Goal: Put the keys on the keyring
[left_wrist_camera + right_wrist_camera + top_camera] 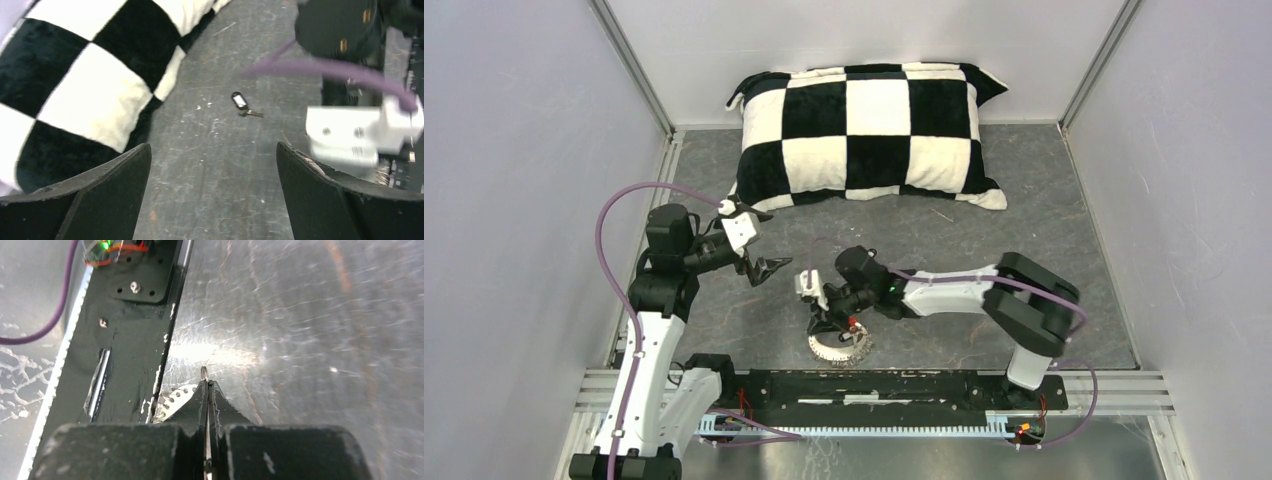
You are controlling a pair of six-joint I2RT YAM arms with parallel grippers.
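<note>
The keyring [839, 350], a silvery coiled loop with a red sleeve [852, 326], is held in my right gripper above the grey floor just in front of the black base rail. In the right wrist view that gripper [206, 382] is shut, and a thin wire loop of the keyring [204, 372] sticks out between the tips. One key [242, 103], black-headed with a short metal blade, lies flat on the floor ahead of my left gripper [214, 165]. The left gripper [769, 268] hangs open and empty, left of the right wrist.
A black-and-white checkered pillow [874, 135] fills the back of the floor and the left of the left wrist view. The black base rail [894, 388] runs along the near edge, close beside the keyring. The right arm's wrist [350, 130] crowds the right of the left wrist view.
</note>
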